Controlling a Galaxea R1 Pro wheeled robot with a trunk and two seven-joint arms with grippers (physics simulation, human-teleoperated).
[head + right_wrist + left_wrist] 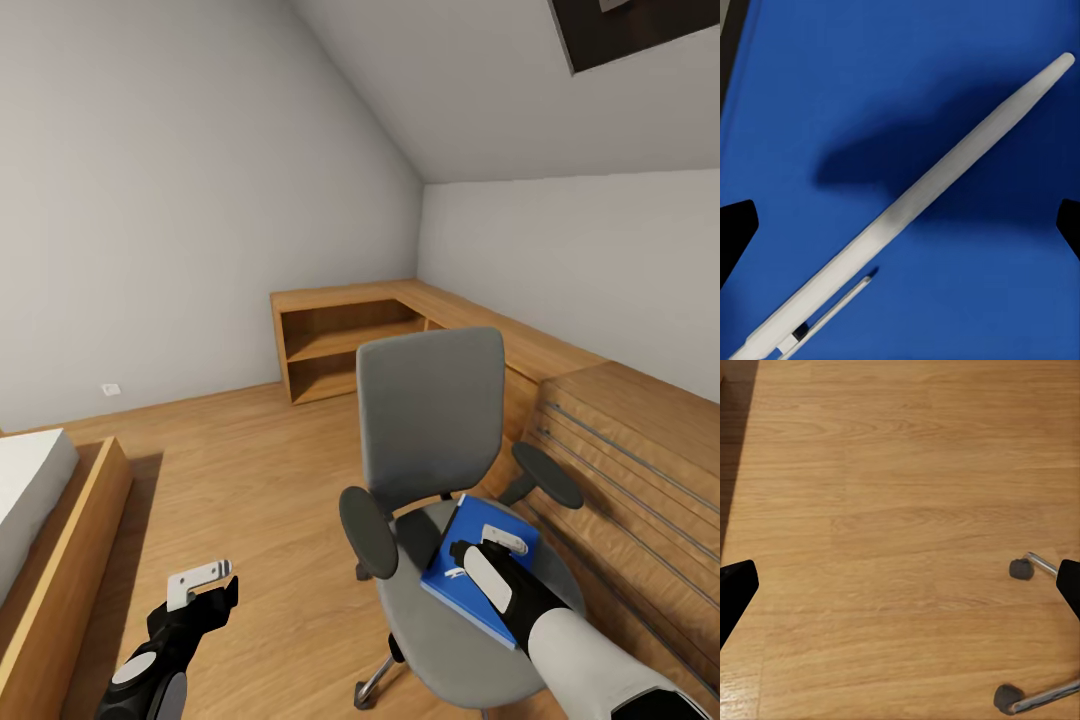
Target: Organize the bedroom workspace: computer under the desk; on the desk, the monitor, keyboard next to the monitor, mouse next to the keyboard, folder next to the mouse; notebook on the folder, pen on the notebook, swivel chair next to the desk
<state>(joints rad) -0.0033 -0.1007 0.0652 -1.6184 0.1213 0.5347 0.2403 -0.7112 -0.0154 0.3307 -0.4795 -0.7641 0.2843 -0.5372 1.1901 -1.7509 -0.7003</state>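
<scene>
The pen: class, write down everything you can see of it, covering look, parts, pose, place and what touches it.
The pen is a slim white stick that tapers to a rounded tip at one end, with a thin clip lying alongside its other end and a small dark band near the clip's base. It looks like smooth matte plastic. It lies flat and diagonal on the blue folder, casting a soft shadow there. The right claw hovers above it with its fingers spread to either side, not touching it. The folder lies on the swivel chair seat.
</scene>
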